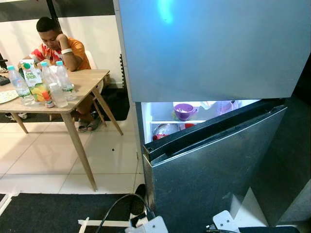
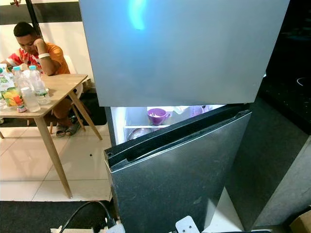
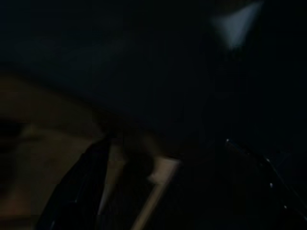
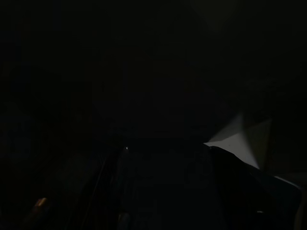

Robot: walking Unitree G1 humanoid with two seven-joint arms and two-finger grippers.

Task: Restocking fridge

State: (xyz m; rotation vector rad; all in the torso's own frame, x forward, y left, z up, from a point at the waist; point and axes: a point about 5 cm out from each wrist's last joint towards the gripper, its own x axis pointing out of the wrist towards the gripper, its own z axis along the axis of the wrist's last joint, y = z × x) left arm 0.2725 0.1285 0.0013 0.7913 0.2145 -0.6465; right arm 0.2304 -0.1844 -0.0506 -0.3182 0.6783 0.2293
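Dark wrist views give little away: the left gripper shows as long black fingers against a dim floor, and whether they are released or clenched cannot be told. The right gripper is murkier, and its state cannot be told either; both arms appear to be pushing the lower door, low in the fridge's shade.

Close ahead stands the fridge. Its grey upper door is shut, while the lower door is swung part open toward the robot, leaving a lit gap. Through that gap a purple cup sits on a glass shelf, with a rounded bowl-like thing and something red below, too hidden to name. The door seems to be on its way shut, and the opening looks too narrow now for an arm with a load.

Well apart, to the robot's left, waits the supply: clear water bottles and a juice carton grouped at the near edge of a wooden tabletop, upright and within easy reach of anyone walking up. A seated person leans on the far side.

Judging by this, the likely next step is to push the lower door fully shut. A black cable looping across the floor mat by the robot's feet could snag a step.
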